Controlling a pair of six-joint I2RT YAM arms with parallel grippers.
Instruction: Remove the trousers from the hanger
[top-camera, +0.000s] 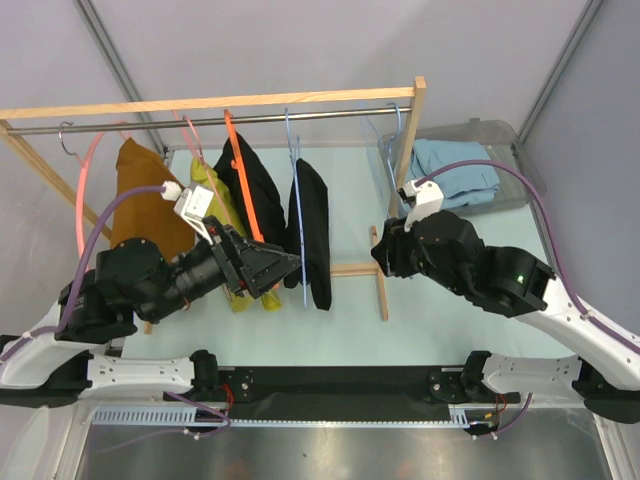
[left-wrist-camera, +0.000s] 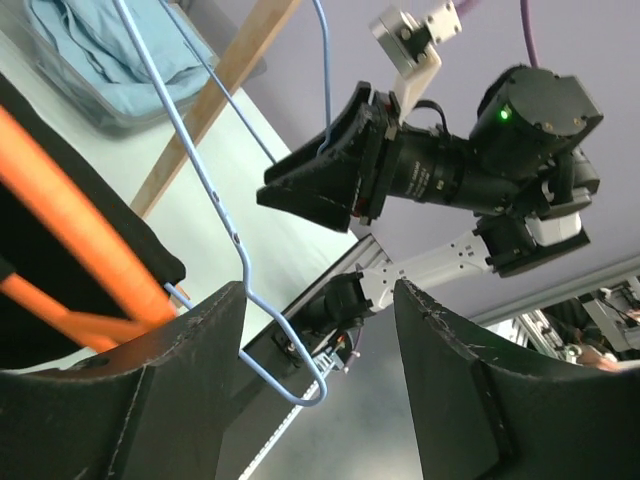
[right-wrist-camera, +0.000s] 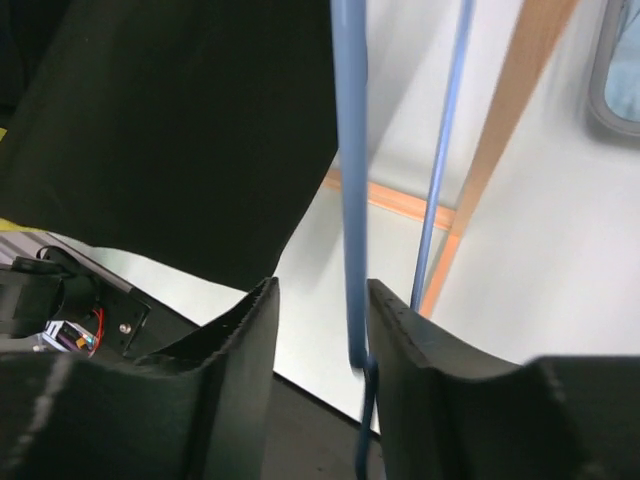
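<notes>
The black trousers (top-camera: 312, 235) hang folded over a blue wire hanger (left-wrist-camera: 243, 268) midway along the rail (top-camera: 330, 112). The left gripper (left-wrist-camera: 320, 300), spread wide and empty, sits just beside them. I'd close it on the cloth, not the wire, then draw the cloth sideways off the bar. The right gripper (right-wrist-camera: 320, 300) is narrowly parted around a blue wire, perhaps to steady it. Limp matte fabric should slide easily off thin, slick, springy wire.

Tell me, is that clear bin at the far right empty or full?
Not empty: light blue cloth lies bundled inside the clear bin, covering most of its floor.
</notes>
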